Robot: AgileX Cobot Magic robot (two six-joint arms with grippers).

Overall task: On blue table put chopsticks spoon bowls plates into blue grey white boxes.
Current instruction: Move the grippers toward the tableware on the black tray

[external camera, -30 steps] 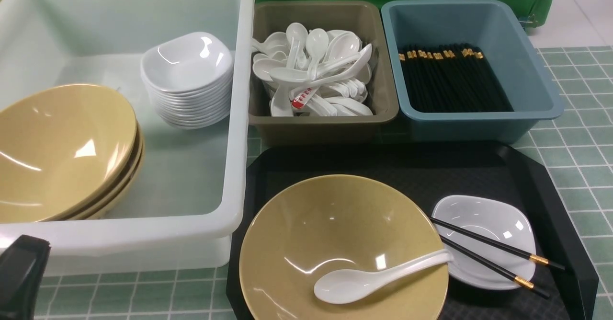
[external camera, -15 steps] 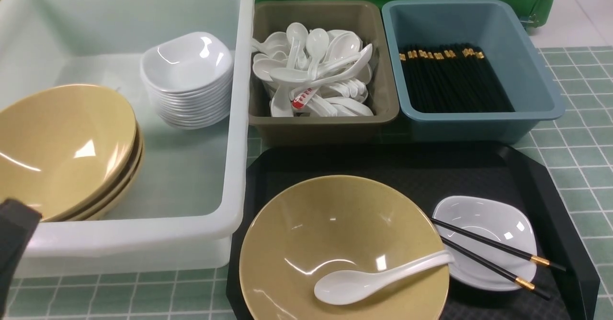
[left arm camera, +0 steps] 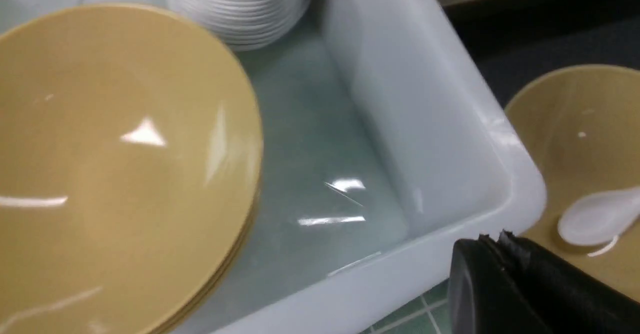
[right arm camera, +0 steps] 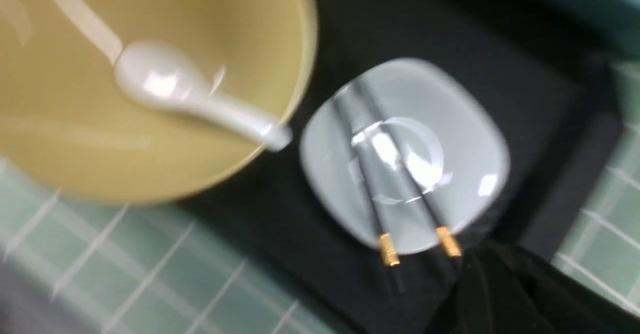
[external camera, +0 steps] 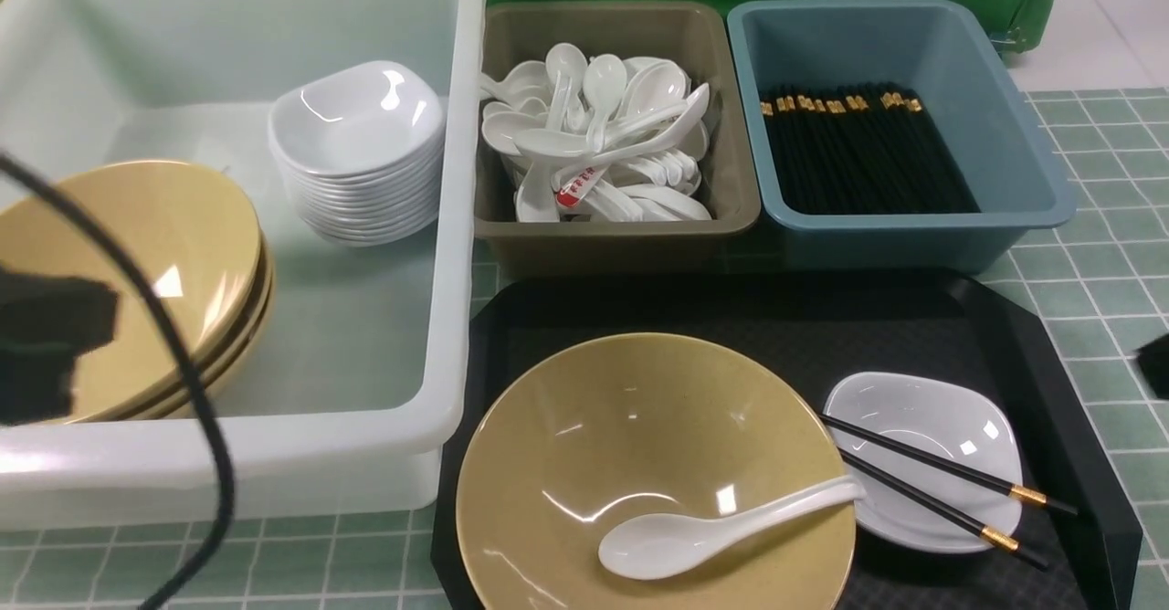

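Left gripper (external camera: 55, 345) risen over stacked bowls (external camera: 183, 226); right gripper (external camera: 1155, 363) entered at edge; jaws of both shut.

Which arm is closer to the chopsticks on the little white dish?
Right. The right arm is just past the right edge of the tray, near the chopsticks; the left arm is far off, by the white tub.

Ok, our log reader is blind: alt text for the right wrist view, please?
A pair of black chopsticks lies across a small white plate on a black tray, beside a tan bowl holding a white spoon; the picture is blurred.
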